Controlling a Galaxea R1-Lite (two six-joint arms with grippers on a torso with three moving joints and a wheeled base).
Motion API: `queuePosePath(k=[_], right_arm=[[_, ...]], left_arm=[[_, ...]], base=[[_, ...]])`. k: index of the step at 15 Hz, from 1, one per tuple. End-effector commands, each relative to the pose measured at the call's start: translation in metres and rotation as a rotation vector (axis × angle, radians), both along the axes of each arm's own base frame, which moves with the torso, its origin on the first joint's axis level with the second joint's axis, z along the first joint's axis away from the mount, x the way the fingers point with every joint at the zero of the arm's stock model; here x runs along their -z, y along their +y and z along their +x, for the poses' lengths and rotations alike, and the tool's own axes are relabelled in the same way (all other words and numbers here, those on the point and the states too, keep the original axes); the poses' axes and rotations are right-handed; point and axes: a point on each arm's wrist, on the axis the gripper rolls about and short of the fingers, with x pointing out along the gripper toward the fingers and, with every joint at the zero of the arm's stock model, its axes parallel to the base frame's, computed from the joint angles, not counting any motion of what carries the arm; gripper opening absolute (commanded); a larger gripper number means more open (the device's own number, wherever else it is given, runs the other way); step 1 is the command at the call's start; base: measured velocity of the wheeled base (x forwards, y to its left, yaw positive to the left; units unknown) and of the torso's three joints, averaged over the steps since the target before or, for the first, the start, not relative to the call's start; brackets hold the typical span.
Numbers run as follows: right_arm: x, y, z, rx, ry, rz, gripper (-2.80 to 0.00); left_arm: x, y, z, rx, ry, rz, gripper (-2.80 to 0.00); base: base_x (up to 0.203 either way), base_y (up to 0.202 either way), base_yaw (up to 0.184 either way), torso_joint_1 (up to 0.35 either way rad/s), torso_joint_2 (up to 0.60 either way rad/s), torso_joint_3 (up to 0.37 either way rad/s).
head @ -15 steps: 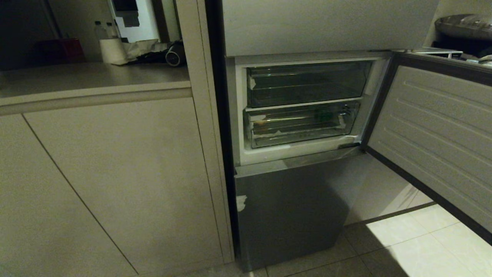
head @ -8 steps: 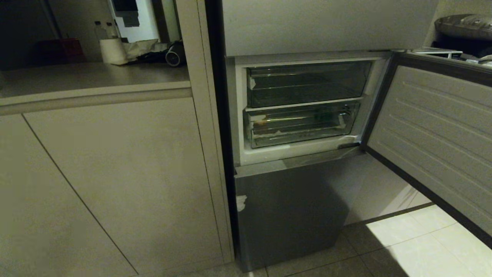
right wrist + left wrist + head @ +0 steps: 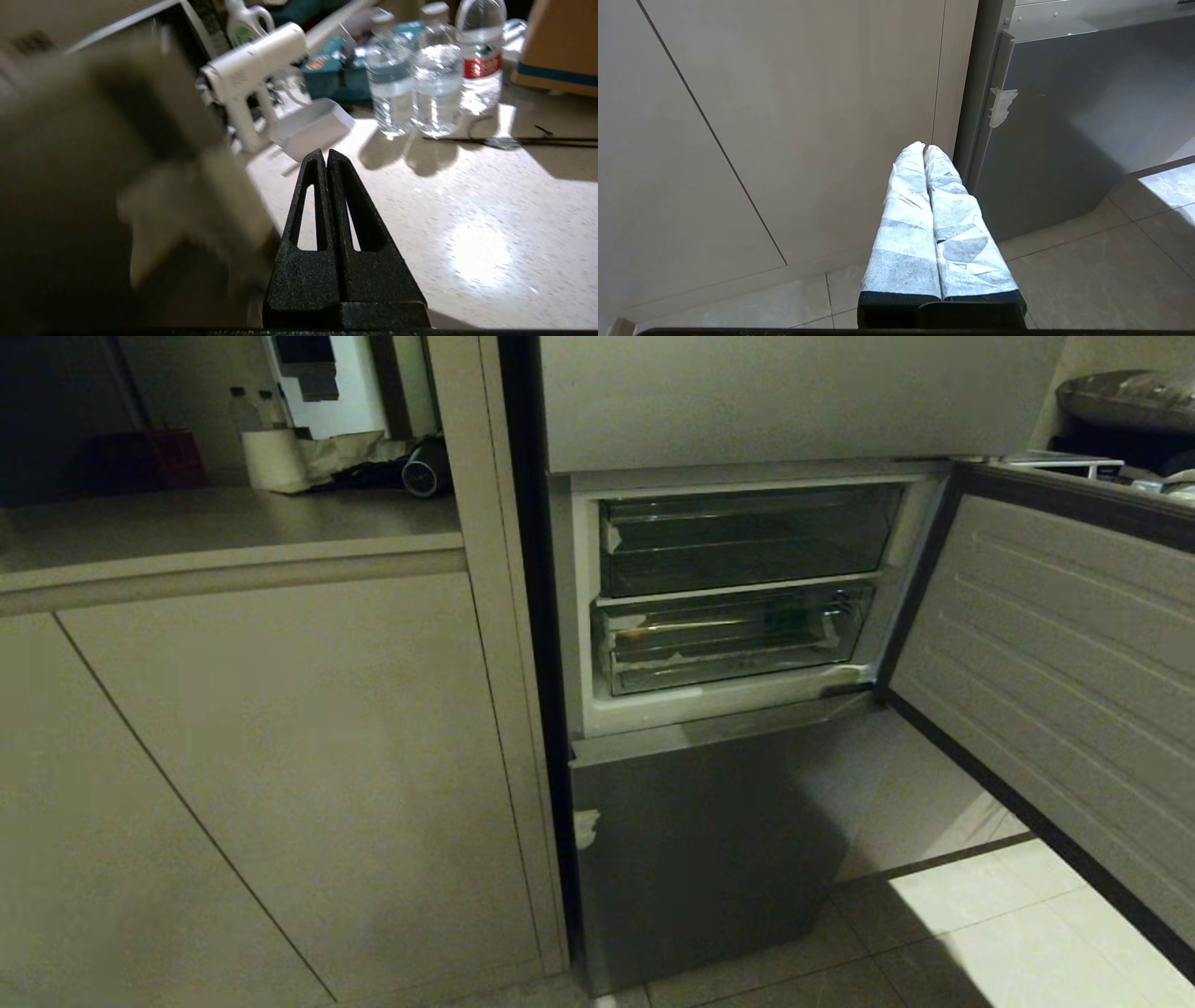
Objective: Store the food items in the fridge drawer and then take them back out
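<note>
Fridge drawer (image 3: 733, 639): clear ribbed plastic | left end effector (image 3: 924, 148) closed | right end effector (image 3: 326, 153) closed

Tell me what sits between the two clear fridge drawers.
In the head view, a white shelf strip runs between the upper drawer and the lower drawer; nothing else shows there.

Clear fridge drawer (image 3: 733, 649) pushed in, taped corners, green food item (image 3: 782, 621) inside.
</note>
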Motion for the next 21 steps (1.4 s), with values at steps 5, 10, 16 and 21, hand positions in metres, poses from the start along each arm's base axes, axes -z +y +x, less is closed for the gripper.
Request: queuePosePath(k=[5, 10, 16, 21], right_arm=[[-0.048, 0.039, -0.003, -0.052, -0.17, -0.196, -2.8], [-0.074, 0.052, -0.005, -0.11, -0.298, -0.273, -2.8], [-0.067, 0.016, -0.007, 0.052, -0.398, -0.196, -2.8], [-0.031, -0.044, -0.011, 0.158, -0.377, -0.014, -2.8]], left_arm=[[0.0, 0.0, 0.0, 0.0, 0.002, 0.0, -2.8], [0.0, 0.0, 0.0, 0.0, 0.002, 0.0, -2.8], [0.0, 0.0, 0.0, 0.0, 0.002, 0.0, -2.8], [0.0, 0.0, 0.0, 0.0, 0.002, 0.0, -2.8]], base=[[0.0, 0.0, 0.0, 0.0, 0.0, 0.0], [0.0, 0.0, 0.0, 0.0, 0.0, 0.0], [0.0, 0.0, 0.0, 0.0, 0.0, 0.0], [0.0, 0.0, 0.0, 0.0, 0.0, 0.0]])
